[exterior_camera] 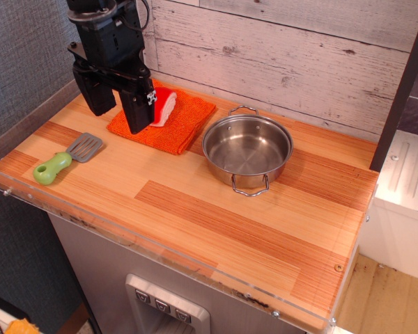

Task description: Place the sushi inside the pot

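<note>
One gripper hangs with jaws apart beside the sushi on the orange cloth. Closing squarely across the piece should precede any lift toward the pot.

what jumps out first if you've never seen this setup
The black gripper hangs at the back left over the orange cloth, right beside the red-and-white sushi. The shiny steel pot sits empty mid-counter, and a green-handled spatula lies near the left edge.

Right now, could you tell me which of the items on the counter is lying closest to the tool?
The sushi, red over white, lies on the orange cloth right beside the tool. The spatula and the pot lie farther off.
</note>
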`<action>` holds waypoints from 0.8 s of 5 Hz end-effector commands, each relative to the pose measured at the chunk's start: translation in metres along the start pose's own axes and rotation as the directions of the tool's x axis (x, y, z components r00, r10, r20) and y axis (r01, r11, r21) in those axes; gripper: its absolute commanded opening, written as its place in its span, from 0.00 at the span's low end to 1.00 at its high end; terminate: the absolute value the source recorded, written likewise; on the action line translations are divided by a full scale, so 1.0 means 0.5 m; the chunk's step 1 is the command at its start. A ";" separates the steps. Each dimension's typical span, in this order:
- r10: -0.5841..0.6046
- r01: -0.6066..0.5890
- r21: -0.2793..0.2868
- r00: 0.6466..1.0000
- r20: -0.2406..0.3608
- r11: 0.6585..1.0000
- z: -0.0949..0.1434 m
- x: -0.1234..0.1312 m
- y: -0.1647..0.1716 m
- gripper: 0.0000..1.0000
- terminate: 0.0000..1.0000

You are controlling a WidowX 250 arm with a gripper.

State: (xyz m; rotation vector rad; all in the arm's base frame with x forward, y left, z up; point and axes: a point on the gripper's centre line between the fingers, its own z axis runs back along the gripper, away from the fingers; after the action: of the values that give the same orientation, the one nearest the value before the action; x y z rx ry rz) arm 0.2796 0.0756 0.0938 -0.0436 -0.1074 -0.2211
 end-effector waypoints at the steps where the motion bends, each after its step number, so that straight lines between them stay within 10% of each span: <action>1: 0.000 0.000 0.000 1.000 0.000 1.000 0.000 0.000 0.000 1.00 0.00; 4: 0.166 -0.168 0.086 0.986 0.028 0.982 -0.054 0.140 0.086 1.00 0.00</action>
State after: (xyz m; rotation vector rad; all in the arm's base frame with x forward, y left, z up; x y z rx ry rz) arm 0.3527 0.1010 0.0555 0.0166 -0.0800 -0.0368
